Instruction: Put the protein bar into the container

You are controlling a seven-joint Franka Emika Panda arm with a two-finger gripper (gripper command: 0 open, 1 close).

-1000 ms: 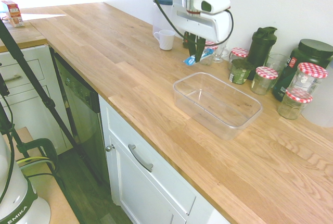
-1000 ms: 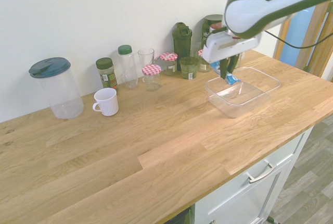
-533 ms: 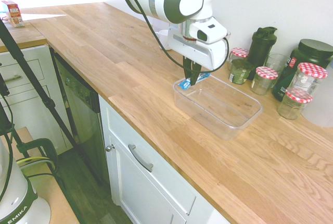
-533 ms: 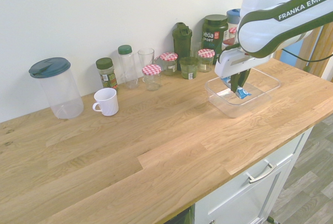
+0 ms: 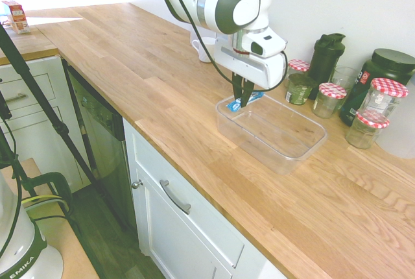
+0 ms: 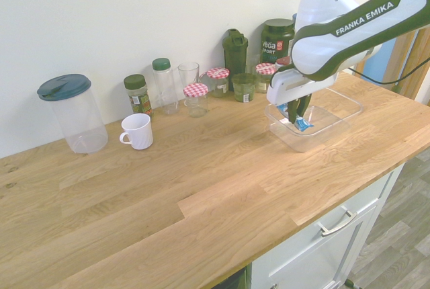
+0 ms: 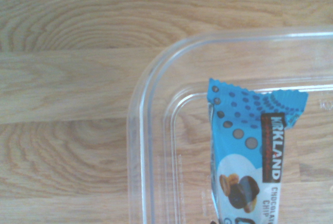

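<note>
The protein bar [image 5: 242, 102], in a bright blue wrapper, hangs just above one end of the container [image 5: 293, 151], a clear rectangular tub on the wooden counter. My gripper [image 5: 242, 98] is shut on the protein bar and points straight down over that end. From the other side, the protein bar [image 6: 300, 124] hangs at about rim height over the container's [image 6: 336, 118] left end, under my gripper [image 6: 296, 117]. Up close, the protein bar [image 7: 250, 151] lies over a rounded corner of the container [image 7: 139, 130].
Glass jars with red-checked lids [image 5: 386, 94], dark shaker bottles [image 5: 325, 57] and a green jar [image 5: 299, 88] crowd the wall behind the tub. A white mug [image 6: 138, 131] and a tall clear jug [image 6: 72, 113] stand farther along the counter. The counter's front edge [image 5: 194, 185] is close.
My gripper has lowered the protein bar over the tub's end. It has stayed shut on the bar.
</note>
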